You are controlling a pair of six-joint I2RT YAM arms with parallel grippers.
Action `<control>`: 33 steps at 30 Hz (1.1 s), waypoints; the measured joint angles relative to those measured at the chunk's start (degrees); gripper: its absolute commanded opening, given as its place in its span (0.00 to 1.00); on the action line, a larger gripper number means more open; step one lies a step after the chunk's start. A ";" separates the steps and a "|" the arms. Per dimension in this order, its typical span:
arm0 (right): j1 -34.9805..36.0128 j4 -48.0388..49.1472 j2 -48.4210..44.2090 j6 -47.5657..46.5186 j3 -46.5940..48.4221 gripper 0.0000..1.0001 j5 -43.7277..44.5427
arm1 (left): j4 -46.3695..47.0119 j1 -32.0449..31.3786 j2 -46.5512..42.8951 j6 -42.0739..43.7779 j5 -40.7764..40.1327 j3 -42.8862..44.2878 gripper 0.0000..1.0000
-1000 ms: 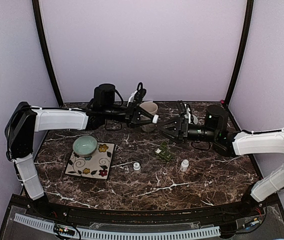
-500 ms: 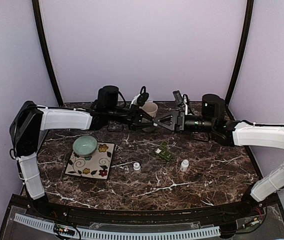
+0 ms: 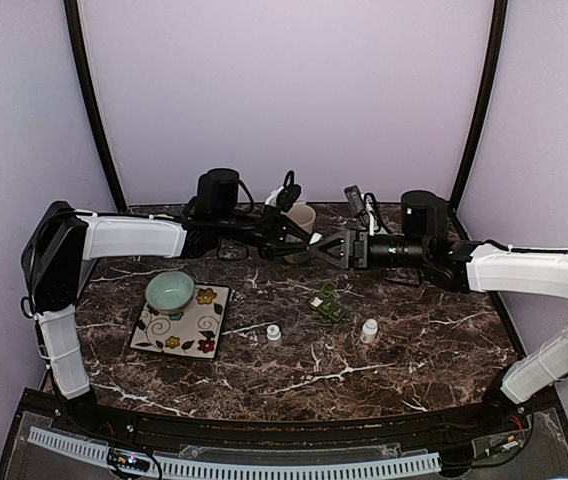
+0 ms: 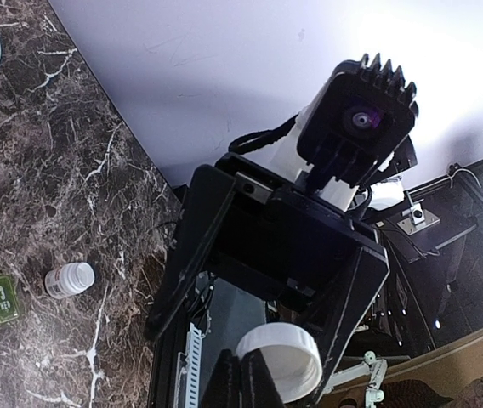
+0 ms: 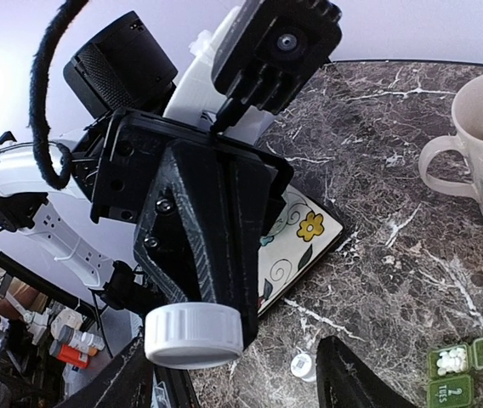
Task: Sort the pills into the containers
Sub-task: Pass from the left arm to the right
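My left gripper [image 3: 299, 243] is shut on the rim of a white bottle cap [image 4: 280, 360], held above the table's back middle. My right gripper [image 3: 323, 247] faces it tip to tip and is open. In the right wrist view its fingers [image 5: 350, 379] stand on either side of the cap [image 5: 195, 333] without gripping it. The dark green pill box [image 3: 330, 306] lies on the table below them. One lid is open on white pills [image 5: 451, 360]. Two small white pill bottles [image 3: 274, 333] [image 3: 369, 330] stand in front of it.
A cream mug [image 3: 300, 219] stands at the back, behind the grippers. A pale green bowl [image 3: 170, 290] sits on a flowered square plate [image 3: 186, 328] at the left. The dark frame posts rise at both back corners.
My right gripper has turned a little and still faces the left gripper. My left gripper has moved slightly with the cap. The two now meet tip to tip.
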 measured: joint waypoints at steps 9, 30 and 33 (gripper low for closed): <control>0.28 -0.76 -1.55 -3.21 0.00 0.64 1.09 | 0.11 0.00 1.11 -2.21 1.27 0.00 0.00; 1.40 -1.38 -1.55 -5.33 0.00 0.57 1.07 | 4.02 -0.39 2.19 -6.51 2.91 -0.09 0.00; 1.40 -1.38 -1.55 -5.38 0.00 0.57 1.09 | 4.02 -0.39 2.19 -6.56 2.93 -0.11 0.00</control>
